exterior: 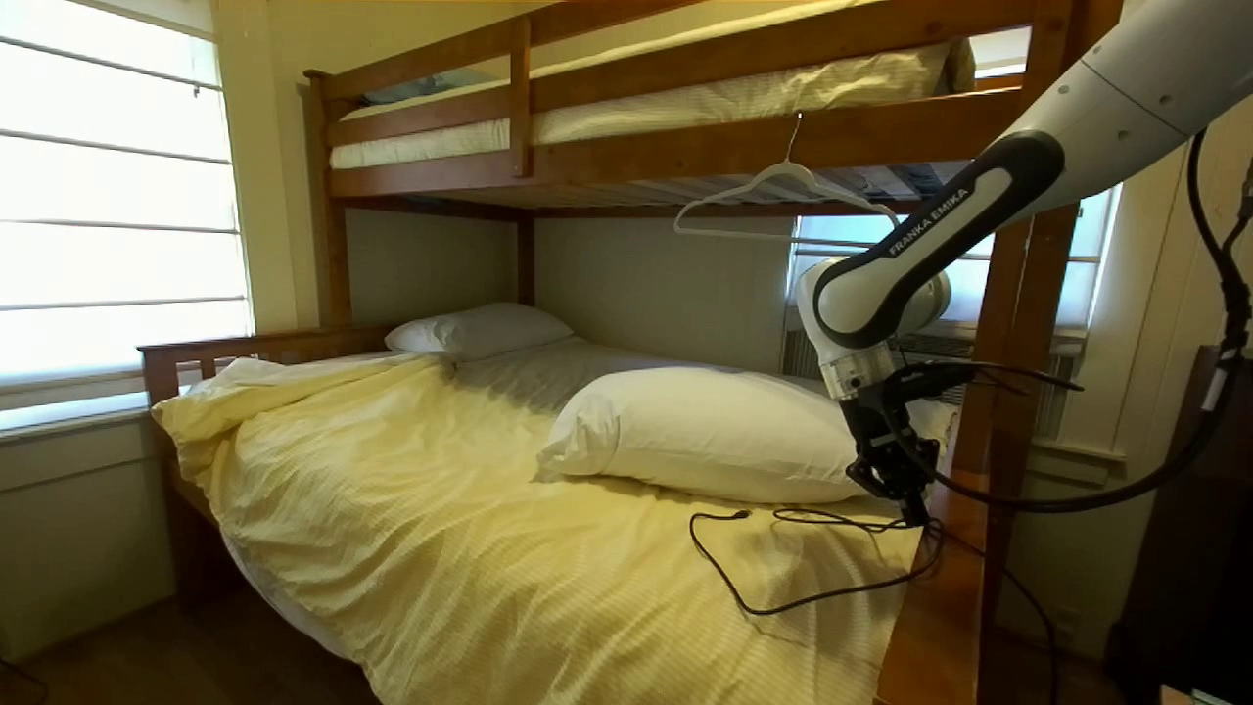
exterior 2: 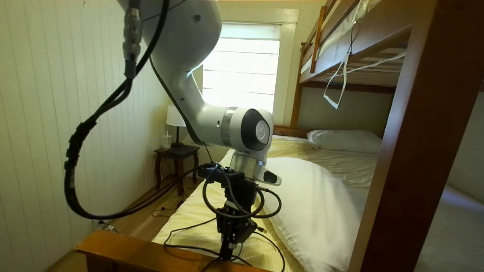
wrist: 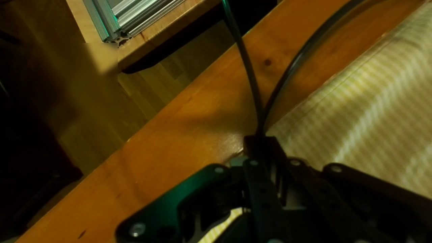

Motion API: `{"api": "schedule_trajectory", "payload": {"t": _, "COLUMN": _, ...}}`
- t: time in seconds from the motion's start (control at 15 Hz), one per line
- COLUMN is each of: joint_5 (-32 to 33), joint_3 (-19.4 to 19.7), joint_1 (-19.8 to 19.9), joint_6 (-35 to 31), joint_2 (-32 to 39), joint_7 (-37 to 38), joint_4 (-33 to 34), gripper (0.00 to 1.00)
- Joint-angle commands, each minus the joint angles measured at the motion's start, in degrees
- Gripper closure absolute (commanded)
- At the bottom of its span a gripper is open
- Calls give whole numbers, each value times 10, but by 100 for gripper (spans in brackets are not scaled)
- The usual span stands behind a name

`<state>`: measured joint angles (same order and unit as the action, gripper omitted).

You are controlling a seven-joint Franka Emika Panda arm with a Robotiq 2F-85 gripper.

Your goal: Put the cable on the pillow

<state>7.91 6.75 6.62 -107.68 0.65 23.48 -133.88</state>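
Closest in the wrist view, my end effector (wrist: pixel 260 143) pinches the cable (wrist: pixel 251 74) by the wooden rail (wrist: pixel 189 125); the pillow (exterior: pixel 719 431) lies just beside, long axis pointing away, so I'd lift, then swing across.

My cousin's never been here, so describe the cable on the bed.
Find the wooden bunk bed and its striped yellow duvet. The black cable curves across it. Unlike the thick cables on the robot arm, it's thin and pinched by the gripper.
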Motion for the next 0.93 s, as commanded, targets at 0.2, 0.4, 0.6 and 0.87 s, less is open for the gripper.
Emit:
{"api": "schedule_trajectory", "payload": {"t": 0.2, "joint_5": -55, "joint_3": -20, "joint_1": -14, "joint_6": -13, "joint_2": -117, "joint_7": -22, "joint_4": 16, "gripper": 98}}
{"api": "schedule_trajectory", "payload": {"t": 0.4, "joint_5": -50, "joint_3": -41, "joint_1": -24, "joint_6": -9, "joint_2": -183, "joint_7": -26, "joint_4": 45, "gripper": 98}}
{"api": "schedule_trajectory", "payload": {"t": 0.6, "joint_5": -34, "joint_3": -65, "joint_1": -29, "joint_6": -14, "joint_2": -241, "joint_7": -34, "joint_4": 77, "gripper": 98}}
{"api": "schedule_trajectory", "payload": {"t": 0.87, "joint_5": -42, "joint_3": -76, "joint_1": -24, "joint_6": -17, "joint_2": -253, "joint_7": -33, "joint_4": 86, "gripper": 91}}
